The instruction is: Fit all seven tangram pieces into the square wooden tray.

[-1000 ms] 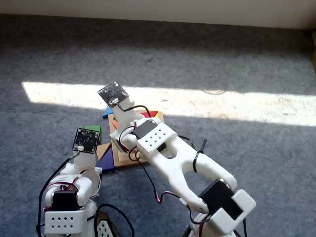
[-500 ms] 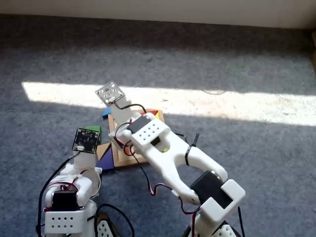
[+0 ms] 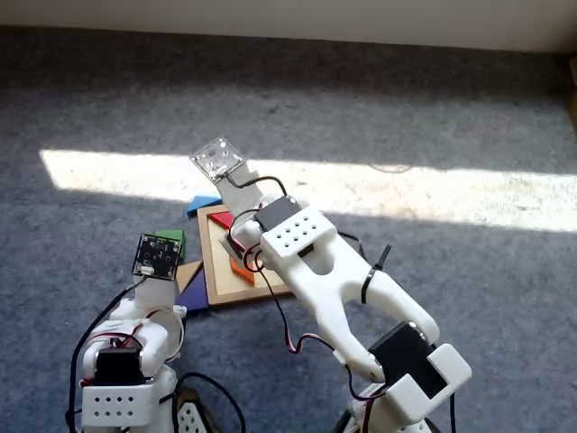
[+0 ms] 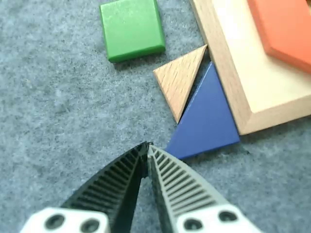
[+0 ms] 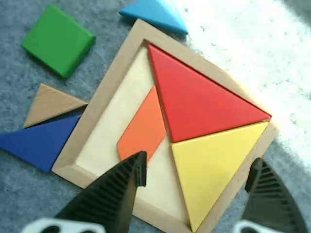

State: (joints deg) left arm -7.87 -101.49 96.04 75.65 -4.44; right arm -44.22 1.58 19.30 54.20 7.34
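Tray (image 5: 103, 99) sits on the grey worktop (image 4: 48, 97) w/ 3 pcs in it: red triangle (image 5: 199, 104), yellow triangle (image 5: 214, 167) and orange parallelogram (image 5: 142, 127). Off one side of the tray are the green square (image 5: 58, 41), wood triangle (image 5: 48, 104) and dark blue triangle (image 5: 41, 141), which touches the rim. Light blue triangle (image 5: 154, 12) lies just beside a tray corner. Right hand (image 5: 198, 165) hangs over the tray, fingers wide apart, empty. Left hand (image 4: 147, 148) is pinched together on nothing, outside the tray near another corner.
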